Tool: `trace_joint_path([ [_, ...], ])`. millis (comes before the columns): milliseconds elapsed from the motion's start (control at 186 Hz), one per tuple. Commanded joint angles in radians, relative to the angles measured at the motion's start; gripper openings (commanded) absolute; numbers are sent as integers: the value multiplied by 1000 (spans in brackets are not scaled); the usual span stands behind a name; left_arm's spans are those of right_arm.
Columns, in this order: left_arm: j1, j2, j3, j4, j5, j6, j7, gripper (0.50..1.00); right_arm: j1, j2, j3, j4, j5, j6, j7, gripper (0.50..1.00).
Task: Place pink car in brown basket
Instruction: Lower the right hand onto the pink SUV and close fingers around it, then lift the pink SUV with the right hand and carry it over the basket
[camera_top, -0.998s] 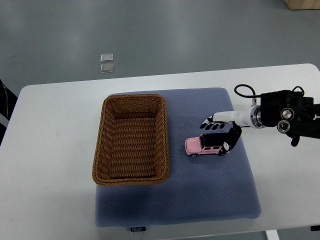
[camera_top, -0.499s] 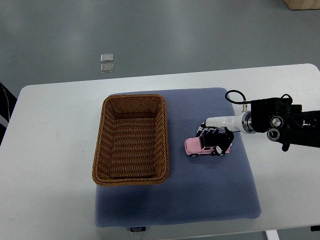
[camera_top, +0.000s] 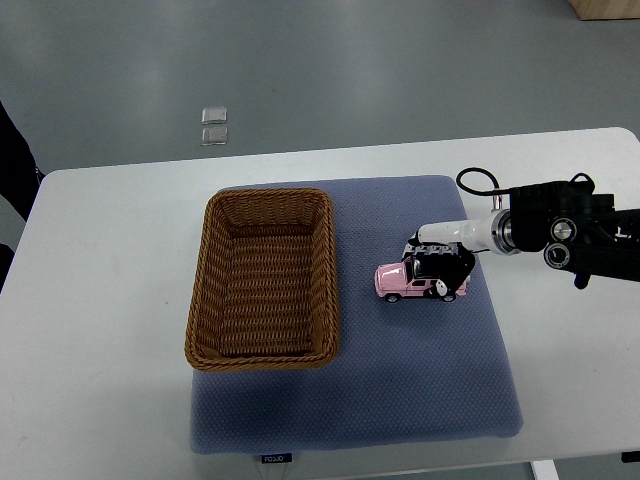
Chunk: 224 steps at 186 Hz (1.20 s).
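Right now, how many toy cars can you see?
1. The pink car sits on the blue mat, right of the brown basket, with the right robot hand gripping it. The basket looks empty.

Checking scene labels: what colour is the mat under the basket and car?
Blue-grey, finely dotted mat, seen in the top view.

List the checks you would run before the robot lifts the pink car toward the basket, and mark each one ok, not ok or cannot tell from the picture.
1. Right hand closed over the pink car: ok, fingers wrap its rear half.
2. Grip firm enough to lift: cannot tell.
3. Car off the blue mat: cannot tell, it sits low against the mat.
4. Brown basket empty and open on top: ok.
5. Path from car to basket clear: ok, only bare mat lies between.
6. Left hand out of the way: ok, not in view.
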Motion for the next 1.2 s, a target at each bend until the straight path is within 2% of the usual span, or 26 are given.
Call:
trace_joint_path([
  [0,0,0,0,0,0,0,0,1000,21,-18,5,-2,5,1,0,500],
  [451,0,0,0,0,0,0,0,1000,205,-10,10,-62,18,22,7,500],
  [821,0,0,0,0,0,0,0,1000,292,248,10,-115,57,24,7,500],
  [1196,0,0,0,0,1,0,0,1000,252,492,8,-213,57,11,9,500],
])
